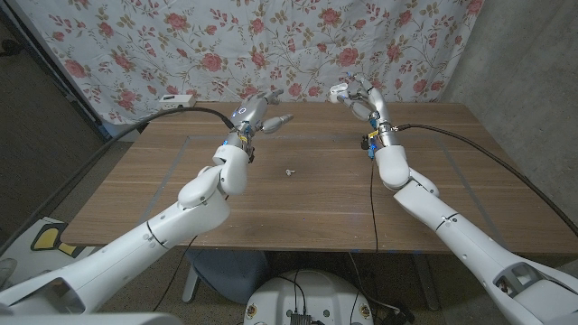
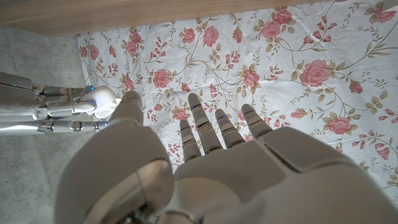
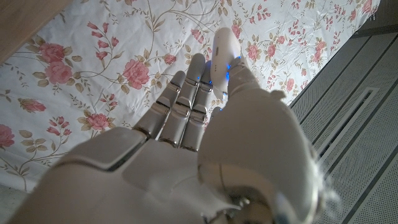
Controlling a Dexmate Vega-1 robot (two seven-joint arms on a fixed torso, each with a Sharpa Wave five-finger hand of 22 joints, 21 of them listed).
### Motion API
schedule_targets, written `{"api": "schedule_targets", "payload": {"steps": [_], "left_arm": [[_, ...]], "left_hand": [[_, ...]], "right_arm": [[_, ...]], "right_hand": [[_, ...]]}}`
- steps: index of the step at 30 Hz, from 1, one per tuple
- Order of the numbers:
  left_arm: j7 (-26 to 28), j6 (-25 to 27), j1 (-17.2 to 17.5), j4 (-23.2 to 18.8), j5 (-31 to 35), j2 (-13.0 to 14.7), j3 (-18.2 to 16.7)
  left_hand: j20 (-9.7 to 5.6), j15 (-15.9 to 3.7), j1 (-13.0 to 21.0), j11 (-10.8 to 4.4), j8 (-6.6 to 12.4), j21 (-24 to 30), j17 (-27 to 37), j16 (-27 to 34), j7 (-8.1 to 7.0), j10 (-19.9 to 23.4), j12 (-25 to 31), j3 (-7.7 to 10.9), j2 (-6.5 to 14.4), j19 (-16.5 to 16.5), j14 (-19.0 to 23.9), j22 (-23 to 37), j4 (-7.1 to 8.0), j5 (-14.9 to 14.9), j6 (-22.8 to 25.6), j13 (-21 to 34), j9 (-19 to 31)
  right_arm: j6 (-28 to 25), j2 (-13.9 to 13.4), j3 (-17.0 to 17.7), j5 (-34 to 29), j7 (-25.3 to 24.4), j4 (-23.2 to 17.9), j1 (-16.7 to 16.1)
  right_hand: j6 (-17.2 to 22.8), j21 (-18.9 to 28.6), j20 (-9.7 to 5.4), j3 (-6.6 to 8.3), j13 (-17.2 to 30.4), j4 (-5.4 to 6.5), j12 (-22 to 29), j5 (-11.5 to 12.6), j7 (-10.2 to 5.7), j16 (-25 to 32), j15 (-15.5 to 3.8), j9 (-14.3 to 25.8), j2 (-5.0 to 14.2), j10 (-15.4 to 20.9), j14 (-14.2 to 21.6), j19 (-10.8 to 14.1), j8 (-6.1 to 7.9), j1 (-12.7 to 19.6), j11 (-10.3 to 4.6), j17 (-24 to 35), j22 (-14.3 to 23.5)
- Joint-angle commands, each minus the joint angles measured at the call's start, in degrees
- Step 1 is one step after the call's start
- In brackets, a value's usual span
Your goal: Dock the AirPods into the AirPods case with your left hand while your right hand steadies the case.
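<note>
- The wooden tabletop point(image 1: 307, 194) has brown plank grain and runs back to a flowered cloth.
- One small pale thing, an AirPod point(image 1: 289, 170), lies on it near the middle.
- It is too small to tell how it lies.

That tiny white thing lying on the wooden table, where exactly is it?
In the head view the small white object lies alone near the middle of the table, between the two arms, nearer the left hand than the right hand.

A wooden table point(image 1: 316, 194) stands before a rose-patterned cloth backdrop point(image 1: 271, 45), with grey wall point(image 1: 524, 54) beside it.
</note>
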Motion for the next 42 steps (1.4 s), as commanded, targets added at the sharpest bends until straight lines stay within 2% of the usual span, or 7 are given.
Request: {"api": "schedule_targets", "payload": {"steps": [1,4,6,8,24,37,42], "left_arm": [[-8.79,4.75,-1.55,-2.45,8.76,3.17,2.56],[-7.78,3.73,-0.47,-2.06,8.30,2.62,1.55],[-7.62,3.45,-0.06,-1.96,7.83,2.05,0.95],[-9.50,4.63,-0.93,-1.87,10.39,2.38,2.27],[-21.55,5.45,-2.95,-2.27,17.17,3.99,4.01],[-25.13,2.09,-1.89,-2.87,14.76,4.25,-0.04],[-31.76,2.77,-4.36,-3.50,19.75,5.39,2.29]], "left_hand": [[0.31,0.16,0.36,-0.56,-0.05,-0.05,-0.01,0.00,0.10,-0.86,-0.57,0.41,-0.47,-0.60,0.02,-0.02,0.13,-0.21,-2.41,0.52,0.16],[0.37,0.26,0.36,-0.54,-0.03,-0.14,-0.01,-0.13,0.23,-1.21,-0.78,0.45,-0.54,-0.84,-0.21,-0.02,0.13,-0.24,-3.46,0.67,0.17],[0.45,0.26,0.62,-0.69,-0.26,-0.08,0.03,-0.28,0.48,-3.58,-1.88,0.80,-0.75,-0.79,-0.20,-0.02,0.05,-0.28,-10.53,1.40,0.13],[0.46,0.28,0.67,-0.77,-0.19,-0.09,0.04,-0.35,0.44,-4.15,-2.08,0.91,-0.77,-0.84,-0.31,-0.02,0.04,-0.30,-12.08,1.64,0.12],[0.76,0.20,2.28,-0.89,0.16,-0.14,0.02,-0.47,0.50,-3.08,-1.60,2.22,0.32,-1.05,-0.53,-0.03,-0.36,0.12,-16.25,2.55,0.09],[0.62,-0.35,5.23,-1.94,0.30,-0.10,0.02,-0.20,1.29,0.24,-0.41,4.48,0.97,-1.04,0.50,-0.06,-0.93,1.00,-20.87,3.53,0.02],[0.65,-0.51,5.55,-2.19,0.33,-0.07,0.01,-0.21,1.52,0.65,-0.29,4.75,0.77,-0.98,0.60,-0.07,-0.95,1.02,-21.79,3.78,0.00]], "right_arm": [[-1.02,0.06,0.19,-0.12,-0.63,-1.21,-0.76],[-1.26,-0.10,0.19,-0.25,-0.63,-1.51,-0.92],[-1.66,-0.02,0.20,-0.34,-0.84,-1.78,-1.04],[-1.90,0.00,0.19,-0.35,-0.87,-1.96,-1.09],[-3.11,0.23,-0.03,-0.86,-1.27,-2.39,-0.62],[-3.85,0.53,-0.44,-0.84,-1.13,-1.92,0.29],[-3.71,0.59,-0.61,-0.91,-1.17,-1.46,0.69]], "right_hand": [[0.38,0.25,-0.03,-0.03,1.10,-0.05,0.68,0.32,0.09,0.01,-8.84,0.17,0.54,7.14,0.32,-0.32,0.44,0.07,-7.28,0.18,0.12],[0.35,0.25,-0.01,-0.03,1.11,-0.05,0.71,0.32,0.10,-0.04,-8.84,0.17,0.55,7.17,0.31,-0.32,0.42,0.07,-7.28,0.17,0.12],[0.36,0.24,0.01,-0.04,1.10,-0.05,0.70,0.32,0.12,-0.02,-8.84,0.17,0.54,7.16,0.35,-0.36,0.42,0.06,-7.28,0.22,0.11],[0.37,0.25,0.02,-0.04,1.11,-0.05,0.71,0.32,0.12,-0.05,-8.84,0.17,0.55,7.17,0.36,-0.34,0.42,0.06,-7.28,0.23,0.11],[0.33,0.22,0.12,-0.06,1.07,-0.08,0.69,0.33,0.06,-0.17,-8.84,0.17,0.51,7.14,0.42,-0.43,0.36,0.04,-7.29,0.38,0.11],[0.28,0.22,0.21,-0.07,1.01,-0.08,0.66,0.33,0.07,-0.36,-8.84,0.17,0.51,7.13,0.42,-0.47,0.30,0.01,-7.29,0.46,0.10],[0.31,0.22,0.24,-0.07,1.02,-0.08,0.68,0.34,0.11,-0.38,-8.84,0.17,0.51,7.14,0.46,-0.47,0.31,0.01,-7.29,0.52,0.10]]}}
